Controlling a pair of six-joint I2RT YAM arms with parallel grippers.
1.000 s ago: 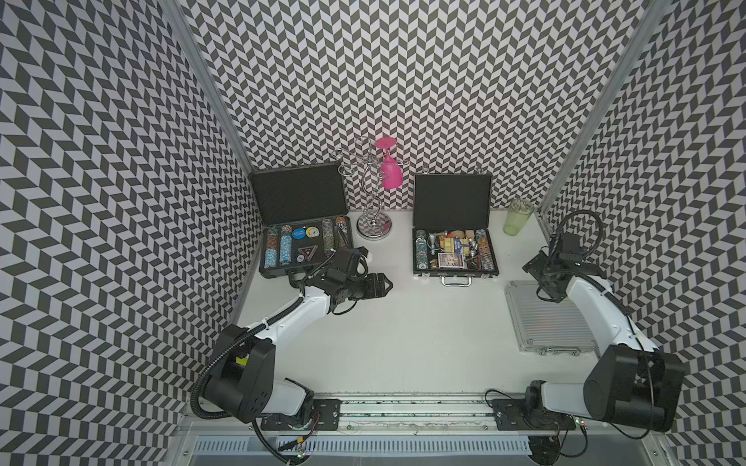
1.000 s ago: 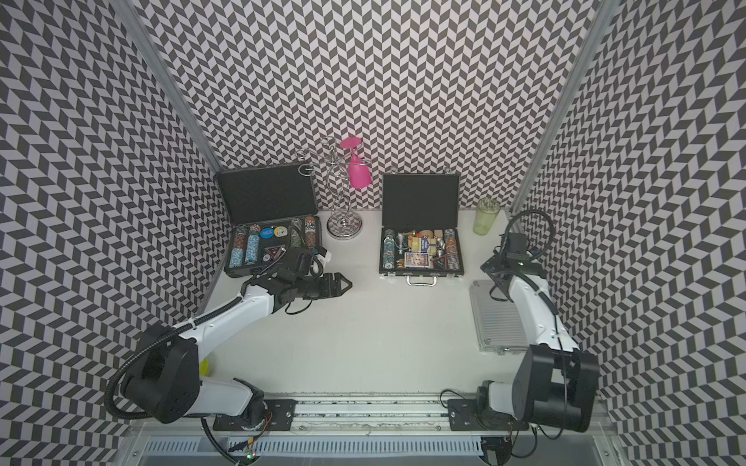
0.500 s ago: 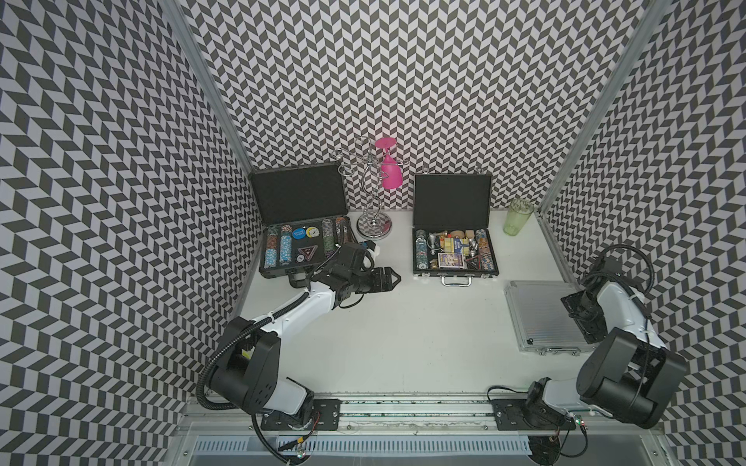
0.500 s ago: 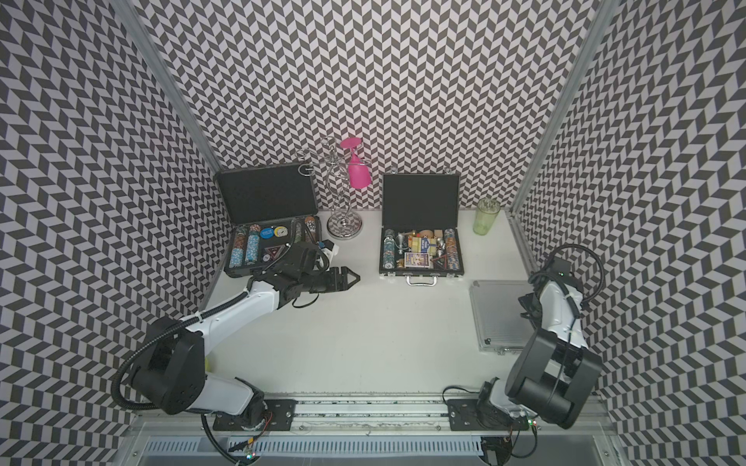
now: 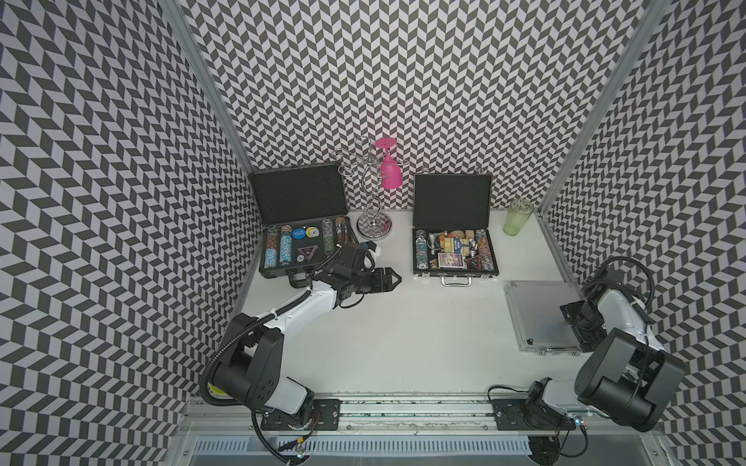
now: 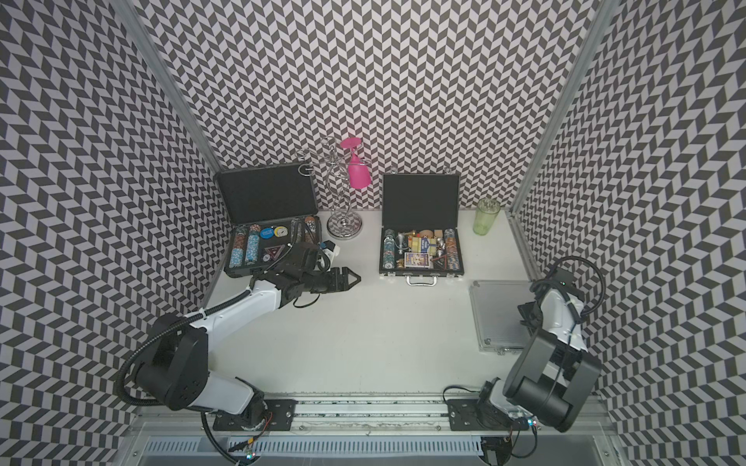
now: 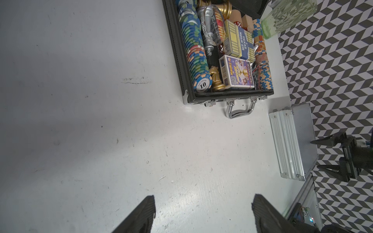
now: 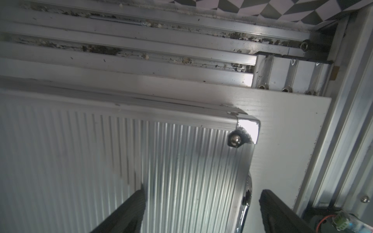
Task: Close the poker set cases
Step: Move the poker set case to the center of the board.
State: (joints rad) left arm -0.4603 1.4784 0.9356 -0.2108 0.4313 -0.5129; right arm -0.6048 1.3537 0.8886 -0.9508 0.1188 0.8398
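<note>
Both apart: left gripper [image 5: 393, 279] over bare table [image 5: 424, 322], right gripper [image 8: 201, 194] over closed silver case [image 5: 541, 314] edge.

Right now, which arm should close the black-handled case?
Left, probably: the left claw, open, hovers beside the black-handled case, while the right claw sits far off over the closed silver case.

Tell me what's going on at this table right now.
Two robot arms are closing poker set cases. The small silver case on the robot's right already lies flat and shut. The right end effector is open over a corner of it, gripping nothing. The dark-grey case and the flat black case stand open at the back. The left end effector is open and empty above the table, in front of the gap between them. Two lids are left to close.
</note>
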